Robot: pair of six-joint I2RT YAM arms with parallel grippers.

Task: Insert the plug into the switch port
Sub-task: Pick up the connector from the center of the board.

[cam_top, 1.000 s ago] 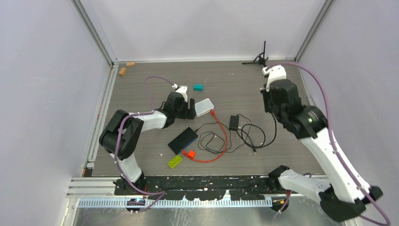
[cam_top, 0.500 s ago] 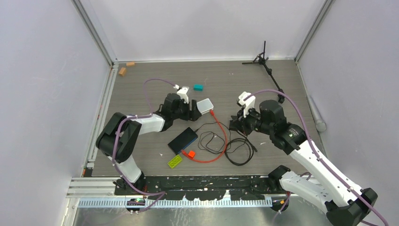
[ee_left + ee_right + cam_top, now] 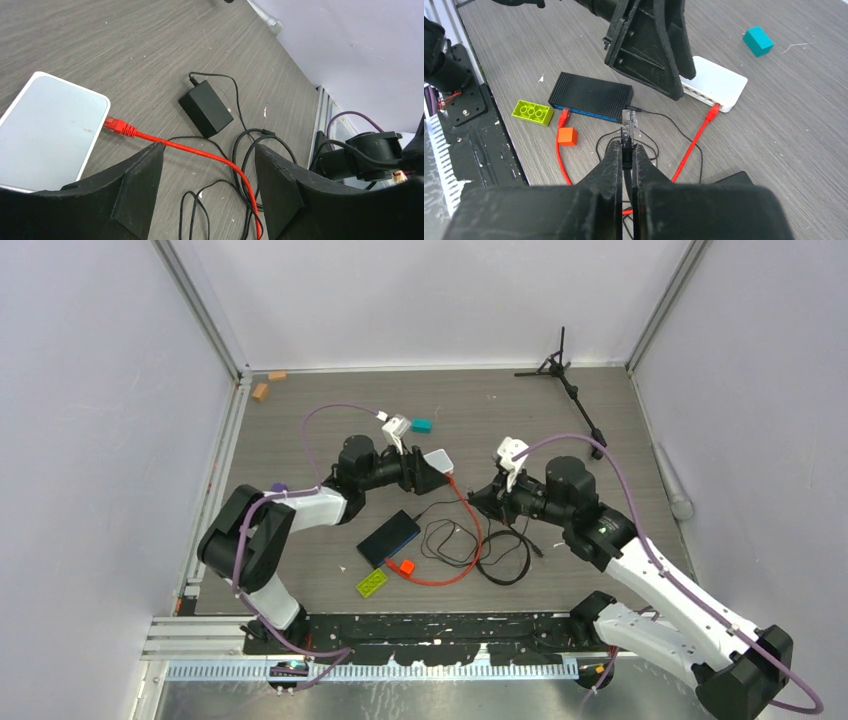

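Red plug (image 3: 120, 126) first: it lies flat on the table, about midway between the left and right edges, with its tip against the port side of the white switch (image 3: 45, 125). Whether it is clicked home I cannot tell. The left gripper (image 3: 209, 150) hangs well above and just left of it, fingers spread wide and holding nothing, and the red cable (image 3: 200, 152) runs beneath the gap. The right gripper (image 3: 626, 145) is clenched on a black lead just behind a clear plug (image 3: 628, 119). It carries that plug above the table, tip aimed at the black switch (image 3: 591, 95), with the white switch further on. I judge the step in hand to be lining a plug up with a port. To do it well, the plug's long axis should sit square to the port face, with the latch tab on the correct side, before any push. The push itself should be straight and slow. The white switch looks light and will likely skate, so it needs bracing from behind. The loose black loops near the power brick (image 3: 206, 108) could drag the held lead off line. The two grippers are close together, so only one should move at a time near the red plug.
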